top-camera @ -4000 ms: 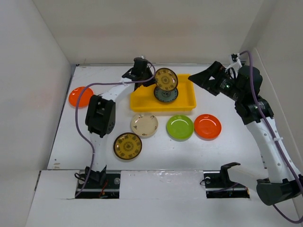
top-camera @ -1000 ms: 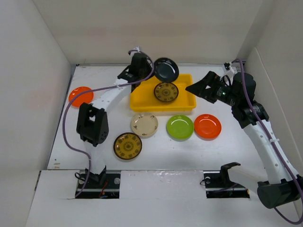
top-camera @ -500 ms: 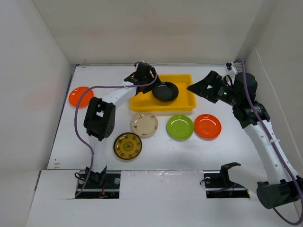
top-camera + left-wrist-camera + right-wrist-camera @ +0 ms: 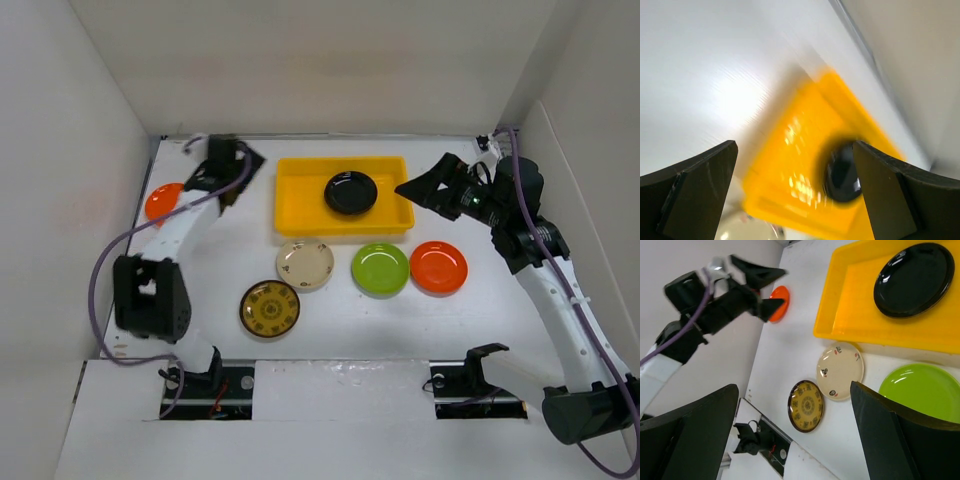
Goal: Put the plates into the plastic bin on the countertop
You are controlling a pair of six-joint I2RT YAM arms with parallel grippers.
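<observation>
An orange plate (image 4: 163, 203) lies on the desk (image 4: 220, 270), just left of the left end effector (image 4: 236, 170), whose fingers stand wide apart and empty. To its right, the plastic bin (image 4: 298, 205) holds a black plate (image 4: 350, 192). The next pick is probably that orange plate: descend over its rim, pinch squarely and lift level. The right end effector (image 4: 420, 186), also apart, hovers just right of the bin.

Inside the plastic bin (image 4: 300, 200) you have free floor left and right of the black plate (image 4: 350, 192). Along its near rim, the cream plate (image 4: 305, 264), green plate (image 4: 380, 268) and orange plate (image 4: 438, 267) stand in a row.
</observation>
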